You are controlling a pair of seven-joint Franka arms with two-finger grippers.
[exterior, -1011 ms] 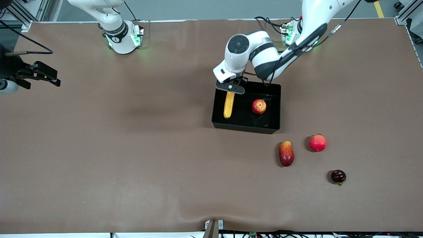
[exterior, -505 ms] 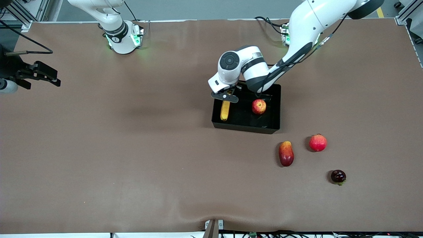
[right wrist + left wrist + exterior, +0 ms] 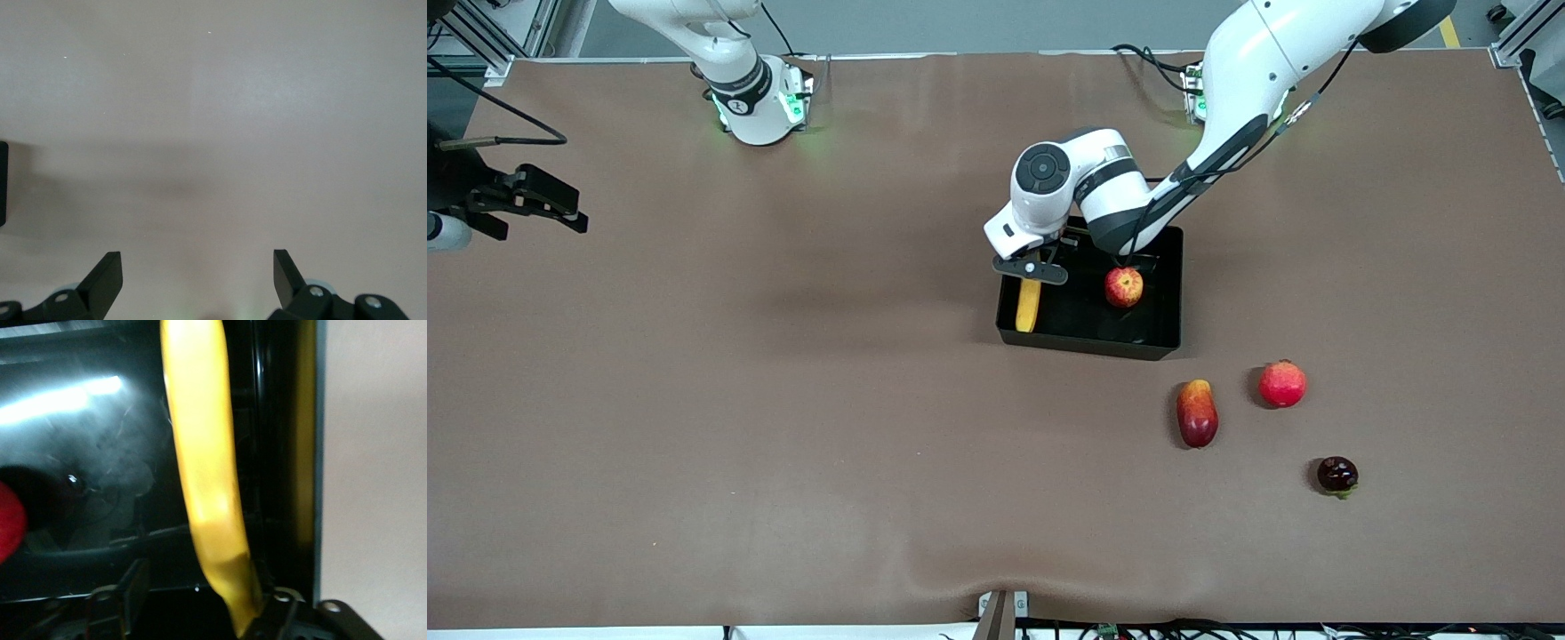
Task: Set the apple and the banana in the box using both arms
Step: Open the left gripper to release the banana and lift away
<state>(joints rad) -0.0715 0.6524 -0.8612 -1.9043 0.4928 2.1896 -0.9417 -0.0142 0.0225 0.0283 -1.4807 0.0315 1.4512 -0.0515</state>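
Left gripper (image 3: pixel 1031 269) carried banana (image 3: pixel 1028 305) toward box (image 3: pixel 1086 341) wall at right arm's end.

apple (image 3: pixel 1124 287): small, red with yellow patches, resting in the box.
banana (image 3: pixel 1029 305): slim yellow, lying along the box wall toward the right arm's end.
box (image 3: pixel 1165 336): shallow glossy black bin, mid-counter.

Banana (image 3: pixel 203 473) in black box (image 3: pixel 280 420)
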